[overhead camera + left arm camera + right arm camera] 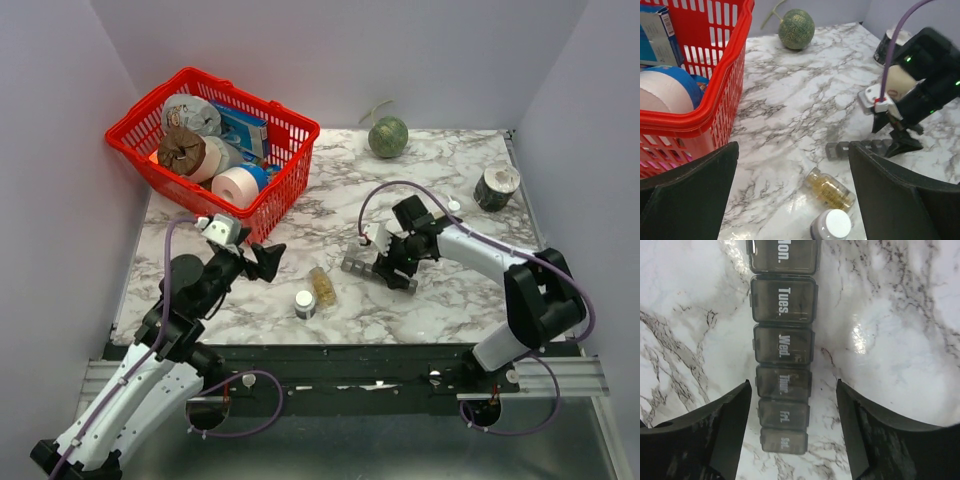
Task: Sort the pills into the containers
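Note:
The clear vial of tan-yellow pills [322, 287] lies on its side on the marble table; it also shows in the left wrist view [831, 189]. My left gripper [268, 260] hangs open just left of it, fingers wide in its own view, holding nothing. The dark-grey containers strip [362, 268] lies right of the vial. In the right wrist view its lids, marked Mon. to Sat., are shut [783, 347]. My right gripper [392, 265] is open directly above the strip's right end, a finger [722, 432] on either side of the Thur. to Sat. lids.
A small dark white-capped bottle [305, 304] stands just in front of the vial. A red plastic basket [285, 170] of items sits at the back left. A green melon [388, 137] and a dark roll [496, 187] sit at the back.

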Robot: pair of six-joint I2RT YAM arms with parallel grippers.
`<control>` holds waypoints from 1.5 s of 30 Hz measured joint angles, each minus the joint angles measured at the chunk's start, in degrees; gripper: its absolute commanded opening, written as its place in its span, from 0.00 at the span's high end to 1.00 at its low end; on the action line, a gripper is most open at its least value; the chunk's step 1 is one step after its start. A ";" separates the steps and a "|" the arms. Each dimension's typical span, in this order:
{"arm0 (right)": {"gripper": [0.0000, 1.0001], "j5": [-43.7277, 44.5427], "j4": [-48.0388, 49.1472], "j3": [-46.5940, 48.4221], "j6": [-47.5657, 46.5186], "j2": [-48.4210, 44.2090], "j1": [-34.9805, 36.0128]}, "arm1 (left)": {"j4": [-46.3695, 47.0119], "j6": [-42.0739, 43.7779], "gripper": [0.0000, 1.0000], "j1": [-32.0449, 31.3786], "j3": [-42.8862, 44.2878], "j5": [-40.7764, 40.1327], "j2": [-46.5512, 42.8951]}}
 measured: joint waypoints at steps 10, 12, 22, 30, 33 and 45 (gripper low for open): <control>0.04 -18.75 -1.73 11.02 -8.83 -15.23 1.22 | -5.35 8.15 0.01 0.00 -0.13 -3.96 -1.57; 0.04 -25.35 -4.92 14.71 -9.49 -12.59 2.54 | -5.77 8.46 0.01 0.00 -0.22 -5.22 -2.54; 0.02 -19.26 -8.41 20.15 -16.46 0.98 25.73 | -6.03 9.84 0.01 0.00 -1.57 -12.90 -8.87; 0.14 -9.49 -6.03 24.92 -14.88 8.87 31.34 | -6.05 10.27 0.01 0.00 -1.84 -18.08 -9.94; 0.18 -7.06 -5.97 26.60 -14.27 11.98 32.33 | -6.10 10.27 0.01 0.00 -1.84 -19.19 -10.14; 0.38 -4.22 -6.34 28.98 -13.35 15.15 35.04 | -6.10 10.25 0.01 0.00 -1.84 -20.85 -10.93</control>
